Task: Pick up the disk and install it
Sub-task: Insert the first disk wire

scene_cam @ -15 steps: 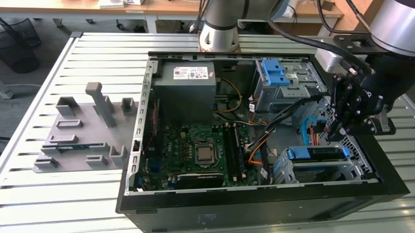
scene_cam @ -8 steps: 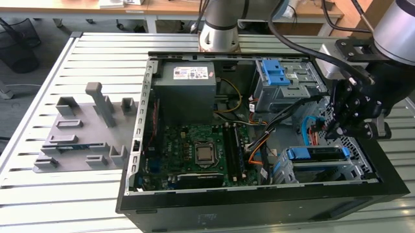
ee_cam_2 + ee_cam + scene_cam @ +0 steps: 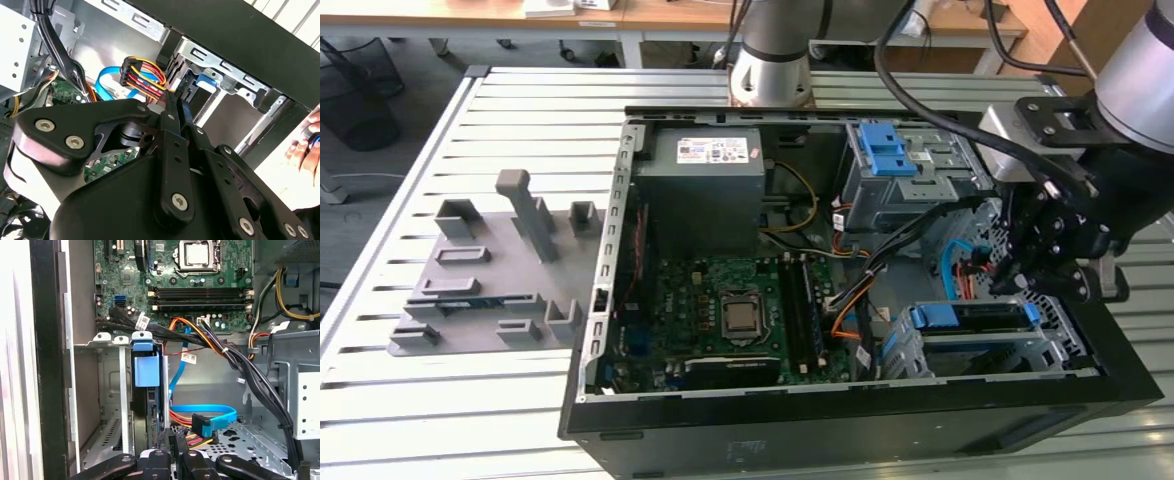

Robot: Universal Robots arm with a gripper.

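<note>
One disk (image 3: pixel 148 371), edge-on in its blue bracket, stands in the drive bay at centre-left of the first wrist view. The gripper (image 3: pixel 171 437), low in the frame, looks clenched beside it. The power cable bundle (image 3: pixel 240 370) lies close, so it could snag, I judge.

One open computer case (image 3: pixel 854 410) on one slatted bench (image 3: pixel 520 400), with one grey slotted fixture (image 3: pixel 487 270) at nine o'clock from it. Inside, one motherboard (image 3: pixel 680 300) with one processor socket (image 3: pixel 742 318), one grey power-supply box (image 3: pixel 707 170) at ten o'clock, two blue latch tabs (image 3: pixel 887 150) at one o'clock, one disk (image 3: pixel 974 318) at four o'clock. One arm (image 3: pixel 1134 70), one pincer (image 3: pixel 172 440), one blue flat cable (image 3: pixel 200 412), one hand (image 3: pixel 305 145).
</note>
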